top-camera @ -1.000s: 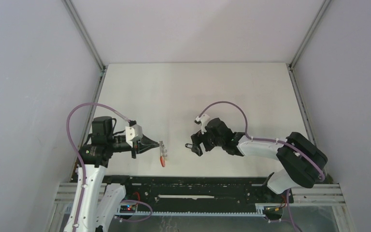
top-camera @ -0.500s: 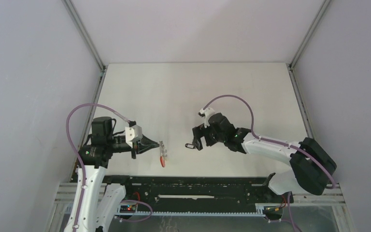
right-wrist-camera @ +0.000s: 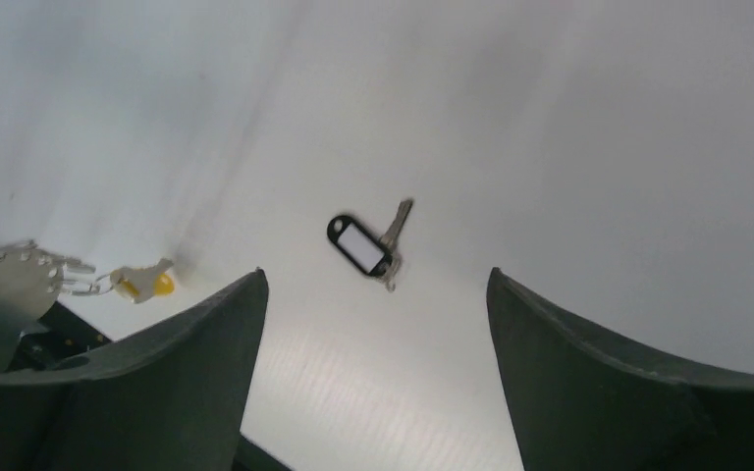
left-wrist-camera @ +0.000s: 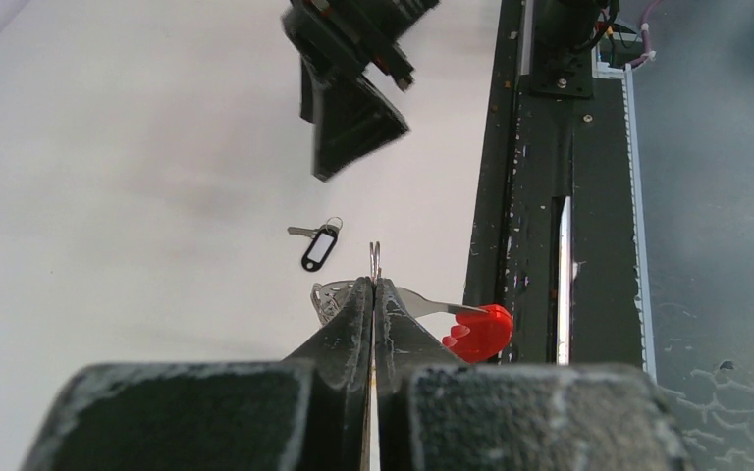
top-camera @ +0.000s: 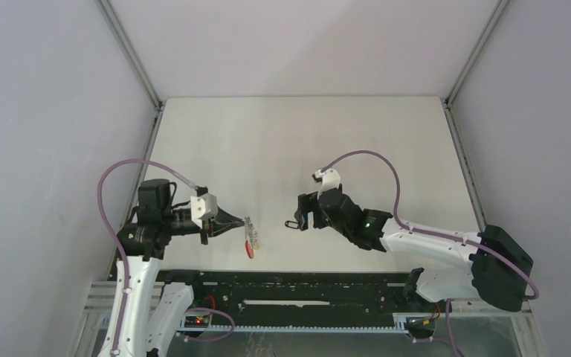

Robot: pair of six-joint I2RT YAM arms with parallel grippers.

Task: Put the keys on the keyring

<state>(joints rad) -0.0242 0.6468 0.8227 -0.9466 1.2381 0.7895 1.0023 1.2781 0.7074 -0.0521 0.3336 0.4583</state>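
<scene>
The right gripper (right-wrist-camera: 373, 314), jaws wide open, hovers over the black-tagged key (right-wrist-camera: 361, 244); it should lower centred on the tag. The left gripper (left-wrist-camera: 374, 287) has its jaws pinched on the keyring (left-wrist-camera: 478, 332).

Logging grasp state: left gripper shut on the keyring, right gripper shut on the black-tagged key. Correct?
Not quite. The right gripper is open and holds nothing. The black-tagged key lies loose on the table below it, as the right wrist view shows. The rest stands: the left gripper is shut on the keyring.
</scene>
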